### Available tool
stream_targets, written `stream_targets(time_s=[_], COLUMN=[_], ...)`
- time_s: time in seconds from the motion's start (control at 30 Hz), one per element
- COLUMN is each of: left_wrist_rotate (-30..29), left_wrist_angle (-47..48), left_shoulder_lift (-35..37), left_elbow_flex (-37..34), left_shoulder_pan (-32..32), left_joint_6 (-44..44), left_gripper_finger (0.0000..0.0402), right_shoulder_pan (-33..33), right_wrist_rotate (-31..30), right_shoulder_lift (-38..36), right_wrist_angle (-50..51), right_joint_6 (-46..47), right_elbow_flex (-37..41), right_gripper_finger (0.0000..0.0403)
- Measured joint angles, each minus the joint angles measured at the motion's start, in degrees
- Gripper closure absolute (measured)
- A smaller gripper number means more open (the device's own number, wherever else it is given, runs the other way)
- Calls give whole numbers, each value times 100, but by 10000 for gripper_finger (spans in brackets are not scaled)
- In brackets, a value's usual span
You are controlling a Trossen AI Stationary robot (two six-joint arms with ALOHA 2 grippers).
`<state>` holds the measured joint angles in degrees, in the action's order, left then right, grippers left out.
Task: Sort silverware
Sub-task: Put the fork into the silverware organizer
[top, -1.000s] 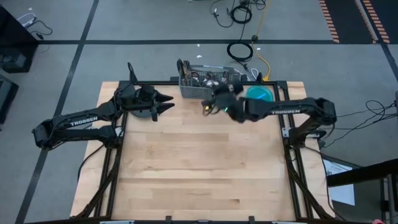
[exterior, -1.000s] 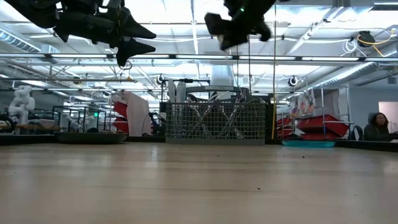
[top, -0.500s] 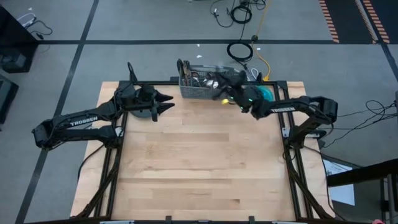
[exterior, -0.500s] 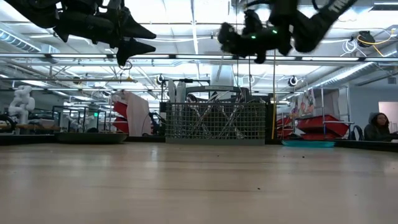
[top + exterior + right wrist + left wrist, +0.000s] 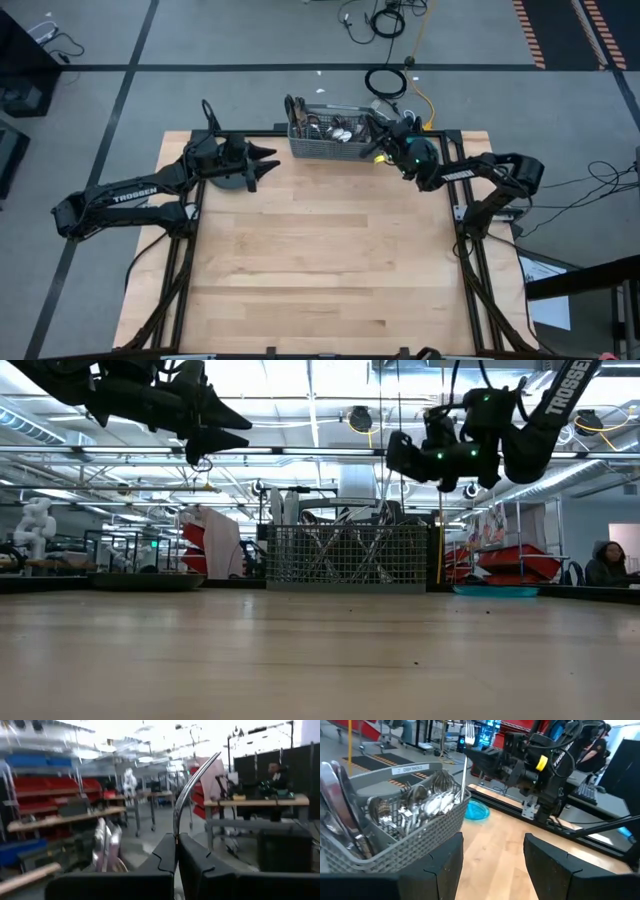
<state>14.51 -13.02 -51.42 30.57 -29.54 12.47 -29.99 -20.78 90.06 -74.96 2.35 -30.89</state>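
Note:
A grey mesh caddy [image 5: 335, 135] at the table's far edge holds silverware [image 5: 425, 805] standing on end, with knives [image 5: 335, 795] at one end. My right gripper [image 5: 375, 135] hovers over the caddy's right end, shut on a silver fork [image 5: 465, 750]. My left gripper [image 5: 265, 160] hangs open and empty above a dark plate [image 5: 232, 182] at the far left, and its fingers [image 5: 442, 865] point toward the caddy. My right gripper pinches the fork's shaft [image 5: 175, 832] between its two fingers, below the tined end [image 5: 469, 727]. The fingers come nearly level from the table's right and lie across the shaft. The fork stands almost upright. Its lower end [image 5: 462, 790] is at the caddy's rim; whether it touches anything there, I cannot tell.
A teal dish [image 5: 495, 590] lies to the right of the caddy, partly under the right arm. The wooden tabletop [image 5: 320, 260] stretches bare toward the near edge. A person [image 5: 605, 565] sits beyond the table at the far right.
My right gripper has carried the fork from in front of the caddy toward the table's far right, sinking a little, and now stands over the caddy's right end. Its wrist has swung round and tipped the fingers up. It has stayed shut throughout.

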Motion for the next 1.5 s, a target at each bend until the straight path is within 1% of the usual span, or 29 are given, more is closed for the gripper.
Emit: stream_targets(time_s=[0.07, 0.13, 0.3, 0.47, 0.63, 0.73, 0.83, 1.07, 1.17, 1.27, 1.5], left_wrist_rotate=[-41, -56, -110, -113, -112, -113, -113, -113, -113, -113, -113], left_wrist_angle=[2, 0, 2, 2, 2, 4, 4, 4, 4, 7, 47], left_shoulder_lift=[0, 0, 0, 0, 0, 0, 0, 0, 0, 0, 0], left_elbow_flex=[0, 0, 0, 0, 0, 0, 0, 0, 0, 0, 0], left_shoulder_pan=[-2, -2, -2, 0, 0, -2, -2, 0, 0, -1, -1], left_joint_6=[-117, -220, -273, -282, -282, -280, -286, -279, -276, -275, -271], left_gripper_finger=[194, 194, 194, 194, 194, 194, 194, 194, 194, 194, 194], right_shoulder_pan=[-96, -179, -373, -525, -476, -379, -328, -311, -304, -292, -288], right_wrist_rotate=[3, 0, 38, 597, 1018, 1016, 1005, 879, 757, 771, 772], right_shoulder_lift=[43, 61, 68, 135, 468, 696, 837, 833, 836, 852, 866], right_wrist_angle=[119, 33, 25, 270, 1161, 1485, 1537, 2156, 2231, 2345, 2381], right_joint_6=[21, 79, 130, 153, 152, 148, 152, 642, 808, 875, 702], right_elbow_flex=[5, 5, 3, -208, -772, -1023, -1087, -1118, -1112, -1083, -1083], right_gripper_finger=[403, 403, 403, 403, 403, 403, 403, 401, 389, 367, 290])
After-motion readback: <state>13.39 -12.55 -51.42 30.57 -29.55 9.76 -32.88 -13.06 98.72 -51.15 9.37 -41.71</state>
